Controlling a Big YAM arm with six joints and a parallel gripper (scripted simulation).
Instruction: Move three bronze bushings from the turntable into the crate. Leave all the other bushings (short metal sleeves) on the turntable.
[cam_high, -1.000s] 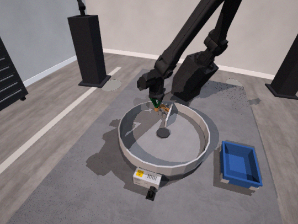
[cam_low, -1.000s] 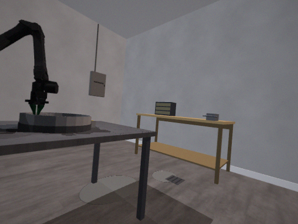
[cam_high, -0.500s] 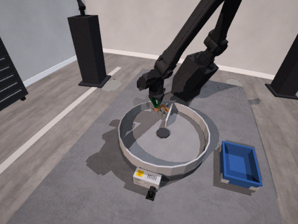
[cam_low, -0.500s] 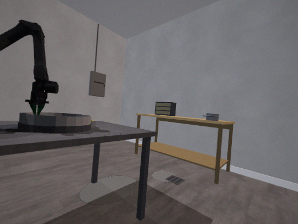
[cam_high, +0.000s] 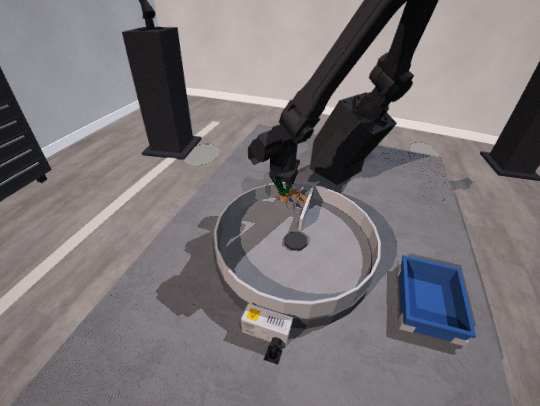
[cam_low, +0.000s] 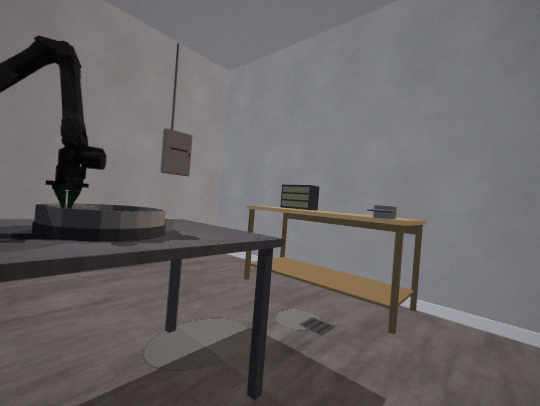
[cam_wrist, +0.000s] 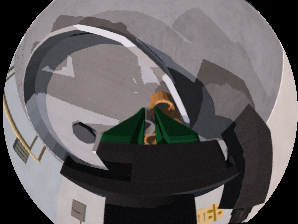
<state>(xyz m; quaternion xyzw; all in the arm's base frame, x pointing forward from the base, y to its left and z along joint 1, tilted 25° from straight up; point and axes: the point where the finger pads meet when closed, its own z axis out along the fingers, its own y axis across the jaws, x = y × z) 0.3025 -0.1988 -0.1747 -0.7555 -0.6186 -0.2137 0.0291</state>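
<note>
The round turntable (cam_high: 297, 250) with a low grey rim sits on the table. A small cluster of bushings (cam_high: 295, 197), bronze among them, lies at its far edge beside a white divider blade (cam_high: 306, 210). My gripper (cam_high: 283, 189) with green fingers hangs straight down over this cluster, with its tips just above or at the bushings. The fingers stand narrowly apart. In the wrist view a bronze bushing (cam_wrist: 160, 100) shows just past the fingertips. The blue crate (cam_high: 436, 297) stands empty to the right of the turntable.
A dark hub (cam_high: 296, 241) marks the turntable's centre. A white control box (cam_high: 266, 320) with a black knob sits at the turntable's near edge. The arm's base (cam_high: 350, 135) stands behind the turntable. Black pillars stand at the back left and the right.
</note>
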